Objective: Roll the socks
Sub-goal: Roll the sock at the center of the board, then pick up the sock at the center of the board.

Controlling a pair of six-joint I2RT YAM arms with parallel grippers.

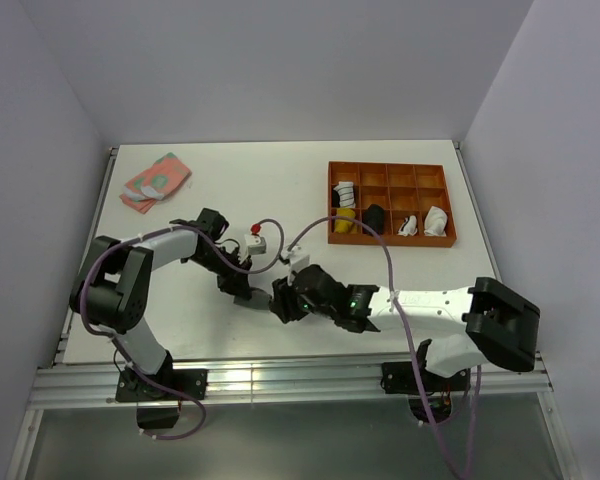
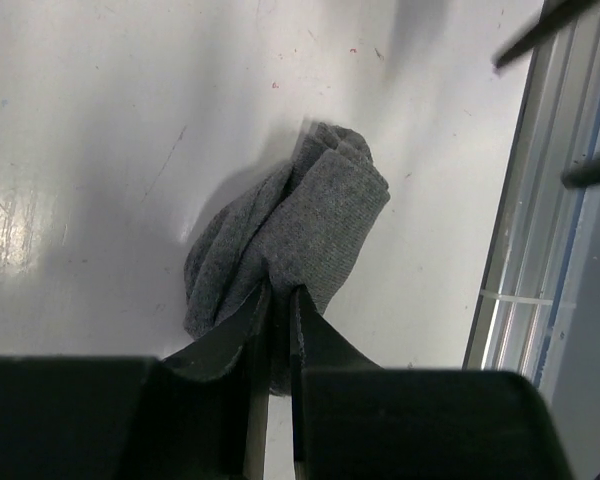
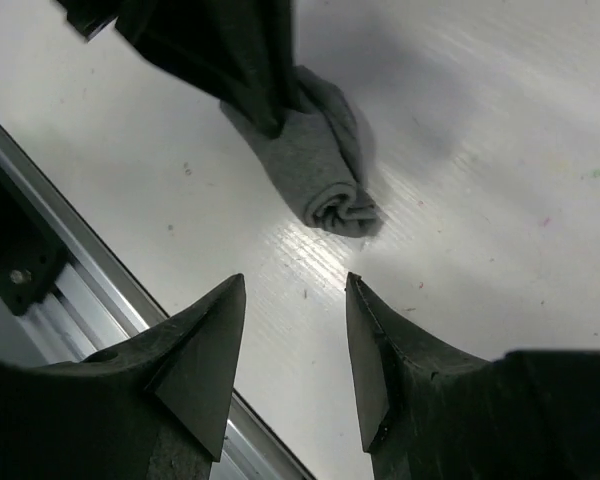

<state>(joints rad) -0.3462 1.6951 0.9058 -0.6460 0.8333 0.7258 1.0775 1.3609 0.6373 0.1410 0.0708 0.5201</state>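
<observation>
- While nipping one end of the rolled grey sock [image 2: 315, 225], the left gripper [image 2: 278, 296] had its jaws almost together.
- The right gripper [image 3: 295, 288] stood parted and empty, just short of the roll.
- The roll lay on the white table [image 2: 100, 140], near the metal rail [image 2: 508, 250].

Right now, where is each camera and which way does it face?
Top: above and behind, looking down on the table; left arm and right arm show.
Left wrist: on the left arm, looking down past the left gripper, shut on the grey sock.
Right wrist: on the right arm, looking past the open right gripper at the table.
Shared: both wrists show the grey sock.
</observation>
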